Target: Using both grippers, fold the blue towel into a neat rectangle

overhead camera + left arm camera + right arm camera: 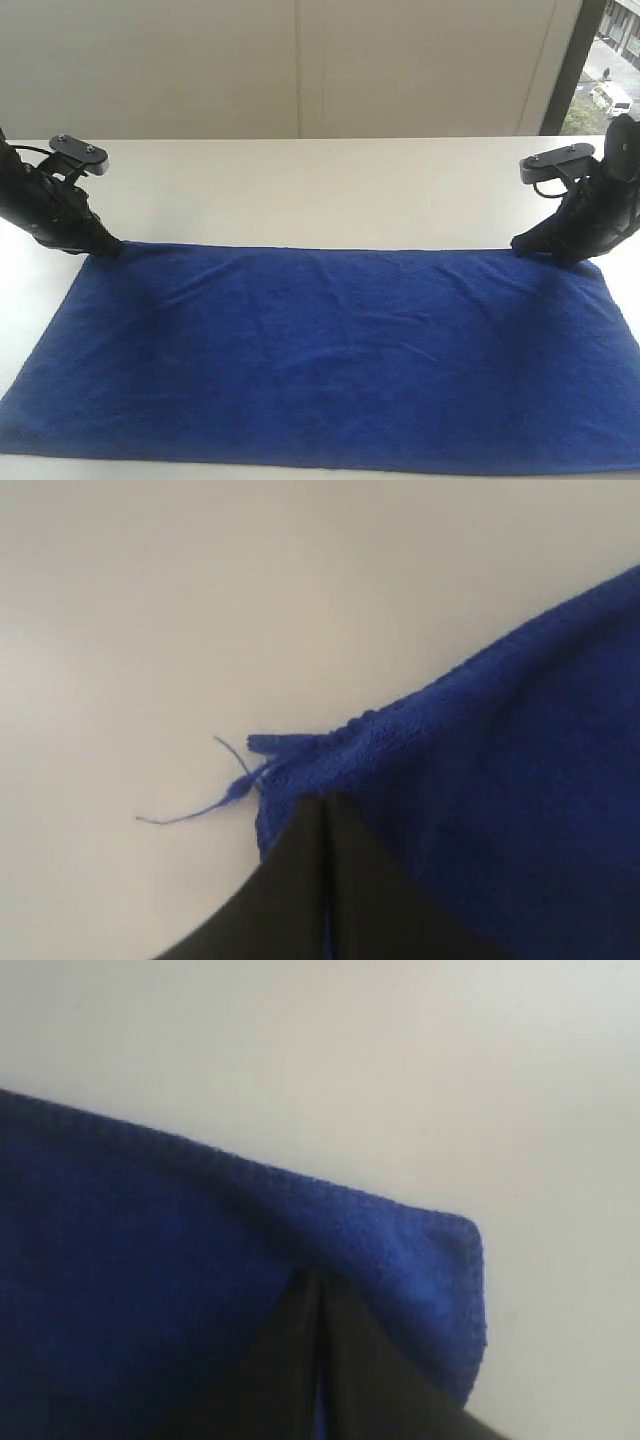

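Note:
The blue towel (330,355) lies spread flat on the white table (320,190), a wide rectangle reaching the near edge. My left gripper (108,243) is down at the towel's far left corner, and in the left wrist view its black fingers (300,880) are pressed together on the towel corner (330,755), where a loose thread (200,810) trails off. My right gripper (530,246) is at the far right corner. In the right wrist view its fingers (290,1360) are closed on the towel's rounded corner (440,1280).
A pale wall (300,60) runs behind the table, with a window (610,70) at the far right. Bare table top stretches between the two arms beyond the towel's far edge.

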